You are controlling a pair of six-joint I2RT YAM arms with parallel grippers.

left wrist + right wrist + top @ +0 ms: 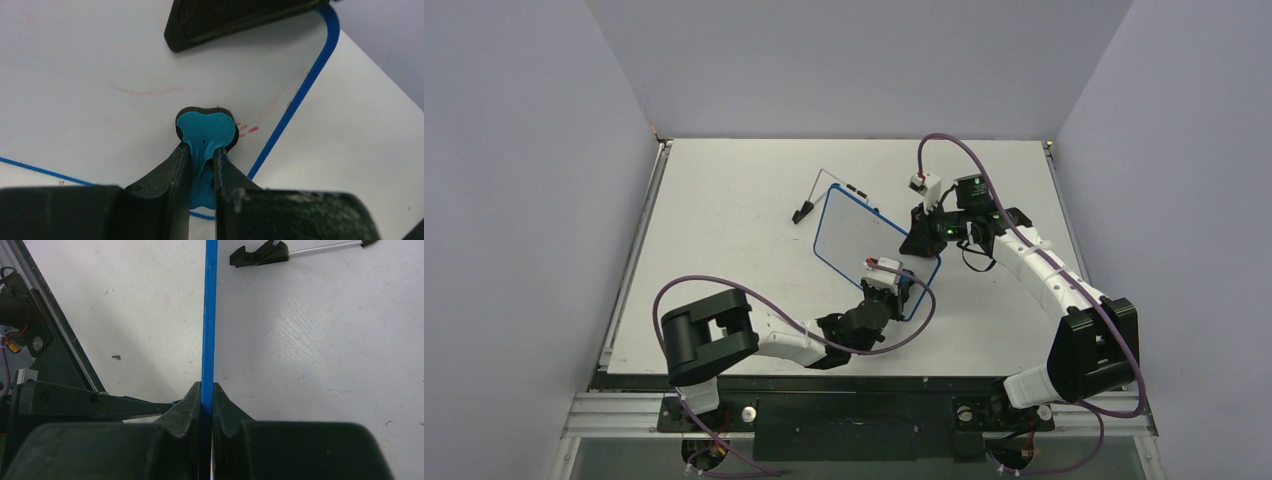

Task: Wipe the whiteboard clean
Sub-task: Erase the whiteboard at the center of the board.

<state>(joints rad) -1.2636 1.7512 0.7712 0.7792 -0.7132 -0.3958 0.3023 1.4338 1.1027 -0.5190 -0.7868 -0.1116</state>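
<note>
Left claw (202, 152) is pinching small blue-black eraser block (206, 127) against blue-rimmed white whiteboard (859, 235); right claw (207, 390) is clamping its edge.

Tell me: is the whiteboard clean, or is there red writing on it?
Not clean. Faint red smears and small red marks show on the whiteboard, beside the eraser held in the left gripper.

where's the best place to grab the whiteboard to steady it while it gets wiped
By its thin blue rim, edge-on from the right. The whiteboard is a thin flat sheet, so only its edge fits between jaws, and that side leaves the face free for the eraser. The right gripper is shut on it just so.
</note>
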